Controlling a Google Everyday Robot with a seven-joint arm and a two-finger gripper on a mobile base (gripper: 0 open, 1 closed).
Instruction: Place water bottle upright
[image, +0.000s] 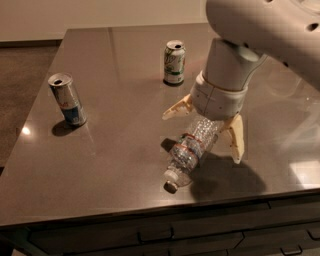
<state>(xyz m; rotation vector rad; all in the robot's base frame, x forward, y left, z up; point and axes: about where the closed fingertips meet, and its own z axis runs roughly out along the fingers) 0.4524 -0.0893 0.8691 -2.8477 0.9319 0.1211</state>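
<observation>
The water bottle (189, 150) lies on its side on the grey table (120, 150), white cap toward the front edge, base pointing back right under the arm. It is clear and ribbed with a red-and-white label band. My gripper (206, 131) hangs over the bottle's base end, open. One tan finger (176, 108) sticks out to the left of the bottle and the other finger (236, 138) reaches down on its right. The fingers straddle the bottle's upper part without closing on it.
A green-white can (174, 62) stands upright at the back middle of the table. A silver-blue slim can (68, 99) stands upright at the left. The table's front edge runs just below the bottle's cap, with drawers beneath.
</observation>
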